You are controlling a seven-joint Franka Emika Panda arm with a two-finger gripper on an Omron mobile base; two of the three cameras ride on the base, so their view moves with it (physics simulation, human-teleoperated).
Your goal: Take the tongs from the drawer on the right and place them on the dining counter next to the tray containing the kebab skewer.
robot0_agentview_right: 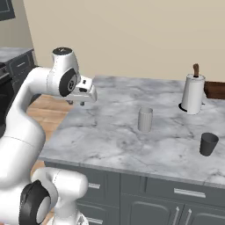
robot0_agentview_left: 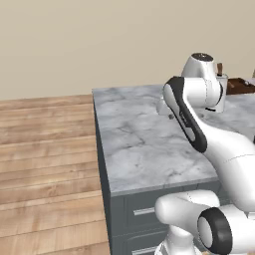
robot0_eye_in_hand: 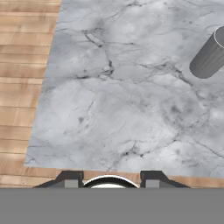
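you are parked at the large island counter (robot0_agentview_right: 132, 127) with its white-grey veined marble top on dark slate-grey cabinets. the white arm holds the tool (robot0_agentview_right: 77, 102) above the marble near the counter's left edge, and nothing is seen between its dark tips (robot0_eye_in_hand: 70, 178); whether they stand apart or together you cannot tell. at the far right, past the white paper-towel roll (robot0_agentview_right: 193, 93), a dark brown wooden tray (robot0_agentview_left: 240, 86) sits. no slim grey tongs lie beside it, so by my judgement fetching and placing both remain.
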